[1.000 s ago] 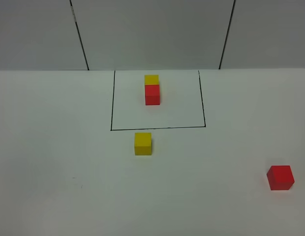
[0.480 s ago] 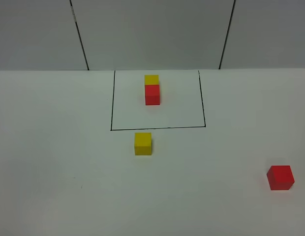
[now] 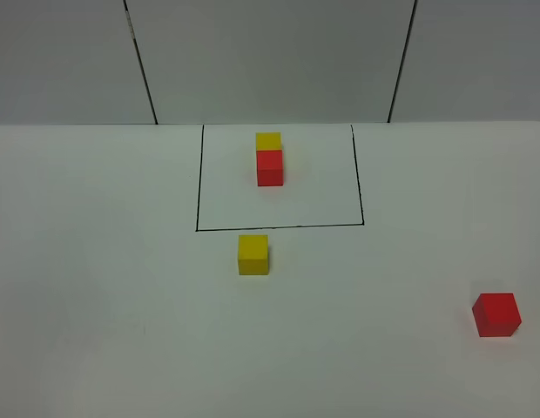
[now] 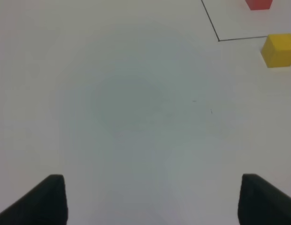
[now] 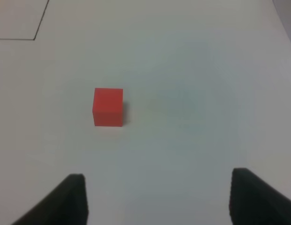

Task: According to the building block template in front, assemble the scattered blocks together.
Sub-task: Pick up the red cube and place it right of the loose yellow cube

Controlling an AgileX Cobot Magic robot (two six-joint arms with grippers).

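Note:
The template [image 3: 269, 158] is a yellow cube joined to a red cube inside a black-line rectangle [image 3: 199, 192] at the back middle. The loose yellow cube [image 3: 253, 253] sits just in front of the rectangle; it also shows in the left wrist view [image 4: 278, 49]. The loose red cube [image 3: 496, 314] sits far right near the front; it also shows in the right wrist view [image 5: 108, 107]. My left gripper [image 4: 152, 199] is open over bare table, well apart from the yellow cube. My right gripper [image 5: 157, 199] is open and empty, short of the red cube. Neither arm shows in the exterior view.
The white table [image 3: 104, 287] meets a grey panelled wall [image 3: 270, 61] at the back. The rectangle's corner [image 4: 218, 40] and the template's red cube [image 4: 258, 4] show in the left wrist view.

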